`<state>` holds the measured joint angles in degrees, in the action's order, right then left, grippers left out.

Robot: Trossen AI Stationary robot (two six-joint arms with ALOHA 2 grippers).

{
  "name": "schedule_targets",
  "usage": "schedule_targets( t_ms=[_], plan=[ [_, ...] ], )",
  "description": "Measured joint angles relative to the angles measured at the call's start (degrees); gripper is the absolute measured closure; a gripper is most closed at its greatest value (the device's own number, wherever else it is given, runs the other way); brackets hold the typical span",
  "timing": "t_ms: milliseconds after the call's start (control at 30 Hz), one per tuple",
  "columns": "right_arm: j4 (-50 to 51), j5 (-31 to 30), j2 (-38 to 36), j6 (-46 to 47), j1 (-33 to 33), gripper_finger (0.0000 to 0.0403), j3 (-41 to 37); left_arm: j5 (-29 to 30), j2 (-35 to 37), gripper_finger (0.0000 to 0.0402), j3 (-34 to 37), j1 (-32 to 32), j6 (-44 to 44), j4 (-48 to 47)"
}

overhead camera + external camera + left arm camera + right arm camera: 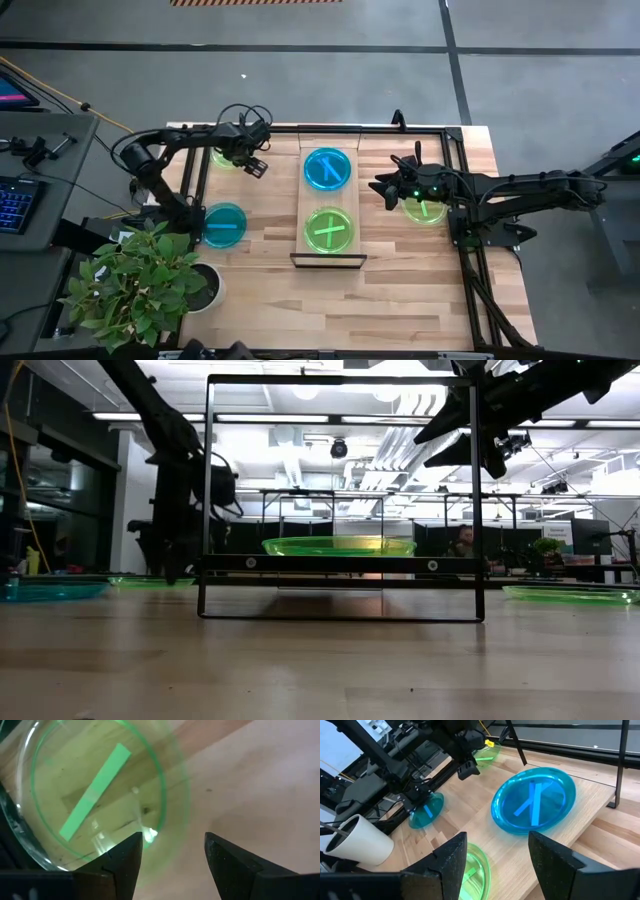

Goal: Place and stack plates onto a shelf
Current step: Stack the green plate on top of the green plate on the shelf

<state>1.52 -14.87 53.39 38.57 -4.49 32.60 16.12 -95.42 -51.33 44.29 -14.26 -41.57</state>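
Left hand (258, 166) open around green plate's rim; right hand (384, 190) open.

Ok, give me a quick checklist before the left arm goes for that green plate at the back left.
1. Left hand open: ok, fingers spread and empty.
2. Left hand lined up on the green plate: ok, its fingers sit either side of the rim.
3. Room on the shelf: cannot tell; a blue stack and a green stack cover most of it.
4. Right hand clear of the shelf: ok, open, off the shelf's right side near another green plate.
5. Blue plate out of the path: ok.
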Motion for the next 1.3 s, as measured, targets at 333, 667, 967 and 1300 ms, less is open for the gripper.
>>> schedule_targets(
  t_ms=[333,667,967,1300],
  plan=[
    [-0.02,0.0,0.02,0.14,0.0,0.0206,0.0,1.95,-2.37,0.023,-0.16,1.14,-0.43,1.6],
    [-0.02,0.0,0.04,0.13,0.0,0.0206,0.0,-0.84,-1.23,0.0388,0.07,1.84,-1.14,1.96],
    [0.0,0.01,0.04,0.29,0.0,0.0206,0.0,-7.65,11.07,0.0401,0.13,-0.58,-2.04,-2.78],
    [0.0,0.02,0.04,0.42,0.0,0.0206,0.0,-14.23,32.15,0.0401,0.07,-12.95,-4.69,-3.59]
  ],
)
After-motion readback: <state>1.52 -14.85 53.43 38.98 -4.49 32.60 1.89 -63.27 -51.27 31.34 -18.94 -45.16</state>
